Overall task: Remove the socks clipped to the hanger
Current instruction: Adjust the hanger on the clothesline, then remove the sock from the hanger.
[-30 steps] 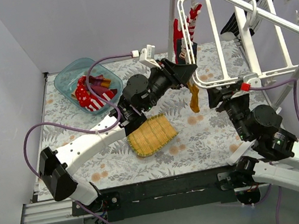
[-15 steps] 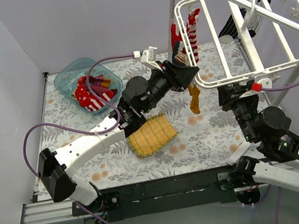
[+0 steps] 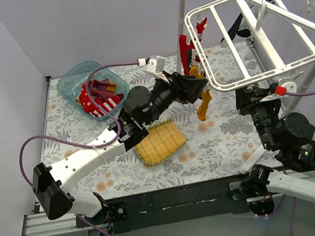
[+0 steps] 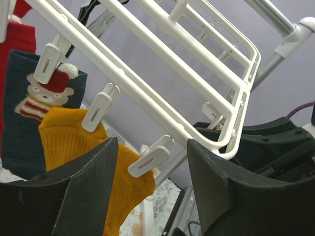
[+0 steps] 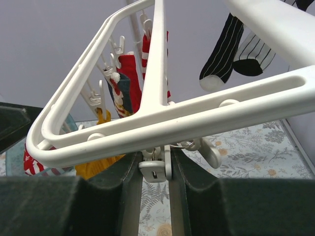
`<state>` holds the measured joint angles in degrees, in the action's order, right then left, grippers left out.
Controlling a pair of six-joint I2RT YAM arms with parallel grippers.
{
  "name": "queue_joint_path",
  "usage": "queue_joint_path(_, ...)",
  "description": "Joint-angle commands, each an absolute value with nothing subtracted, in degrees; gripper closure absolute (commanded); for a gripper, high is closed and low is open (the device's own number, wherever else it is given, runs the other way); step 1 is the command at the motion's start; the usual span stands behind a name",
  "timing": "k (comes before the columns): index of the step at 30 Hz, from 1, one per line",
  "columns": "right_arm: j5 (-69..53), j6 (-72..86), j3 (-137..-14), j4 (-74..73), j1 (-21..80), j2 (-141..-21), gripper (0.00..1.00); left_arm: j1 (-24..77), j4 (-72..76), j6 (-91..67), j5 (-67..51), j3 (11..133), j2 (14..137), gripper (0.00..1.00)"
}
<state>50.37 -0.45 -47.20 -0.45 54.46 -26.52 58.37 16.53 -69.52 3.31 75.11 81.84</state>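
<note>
Your left gripper (image 4: 151, 143) stands wide open with nothing in it. A small white plastic clip (image 4: 149, 157) on the large white plastic grid hanger (image 5: 162, 125) sits between its fingers (image 4: 74, 196) without touching either. Next to that clip a mustard yellow sock (image 4: 69, 142) hangs from its own clip, beside a navy sock with a bear on it (image 4: 22, 98). Both are at the hanger's near left corner. Your right gripper (image 5: 155, 158) has its jaws drawn narrow onto a short white clip (image 5: 153, 172) under the hanger's near rail. Two black-and-white striped socks (image 5: 224, 54) hang from the hanger's far side. More red and striped socks (image 3: 97, 101) lie in the clear blue plastic tub (image 3: 69, 78) at the far left of the floral-covered table (image 3: 221, 137).
</note>
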Motion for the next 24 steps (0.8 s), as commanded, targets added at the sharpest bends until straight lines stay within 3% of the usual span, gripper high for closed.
queue_joint_path(1,53.09,-1.23,-50.45,0.53,54.40,-25.40,0.77,58.62,16.35,-63.38,3.16,72.52,77.35,0.42)
queue_joint_path(16,53.52,-1.32,-51.42,-1.32,54.40,-24.61,0.77,58.80,16.61,-54.40,-11.68,68.03,80.15,0.48)
queue_joint_path(24,53.18,-1.14,-51.50,-1.67,54.40,-24.43,0.77,62.31,17.14,-53.97,-7.04,69.34,83.32,0.45)
